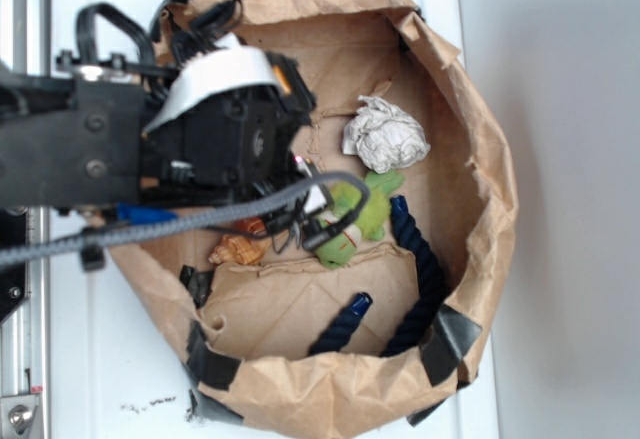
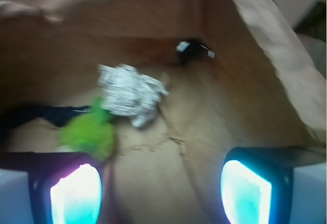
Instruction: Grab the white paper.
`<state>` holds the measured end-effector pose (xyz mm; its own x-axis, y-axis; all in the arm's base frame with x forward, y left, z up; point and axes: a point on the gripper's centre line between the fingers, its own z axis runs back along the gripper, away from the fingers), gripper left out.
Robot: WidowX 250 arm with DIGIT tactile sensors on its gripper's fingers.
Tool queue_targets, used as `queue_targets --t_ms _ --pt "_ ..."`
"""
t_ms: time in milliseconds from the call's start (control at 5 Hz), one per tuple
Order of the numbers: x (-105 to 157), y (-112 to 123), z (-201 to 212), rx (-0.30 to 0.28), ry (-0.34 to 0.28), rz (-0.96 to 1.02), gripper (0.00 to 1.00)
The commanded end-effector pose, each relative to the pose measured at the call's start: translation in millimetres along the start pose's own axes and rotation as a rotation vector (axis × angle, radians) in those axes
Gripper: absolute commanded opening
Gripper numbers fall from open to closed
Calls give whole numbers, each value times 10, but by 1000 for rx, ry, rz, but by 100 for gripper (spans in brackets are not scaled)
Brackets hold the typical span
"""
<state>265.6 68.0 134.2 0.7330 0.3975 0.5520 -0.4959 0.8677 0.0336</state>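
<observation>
Lying ahead of the spread, empty jaws, the white paper (image 2: 130, 94) beside the green plush toy (image 2: 92, 132)

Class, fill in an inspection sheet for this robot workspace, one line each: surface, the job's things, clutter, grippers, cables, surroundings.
Surface: open brown paper bag with rolled rim on a white table; black tape patches on the bag's lower rim.
Job's things: white paper, crumpled into a ball, lying free on the bag floor beside the green plush toy.
Clutter: green plush toy; dark blue rope curving along the bag wall; small brown toy.
Grippers: gripper open, nothing between its fingers, short of the paper.
Cables: grey braided cable runs across the arm.
Surroundings: grey floor beside the table.
</observation>
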Motion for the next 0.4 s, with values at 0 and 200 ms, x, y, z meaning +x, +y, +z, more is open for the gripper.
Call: queue_targets --t_ms 0,200 --pt "233 -114 -32 5 -25 14 100" --pt "237 -232 -146 -9 -14 -8 100"
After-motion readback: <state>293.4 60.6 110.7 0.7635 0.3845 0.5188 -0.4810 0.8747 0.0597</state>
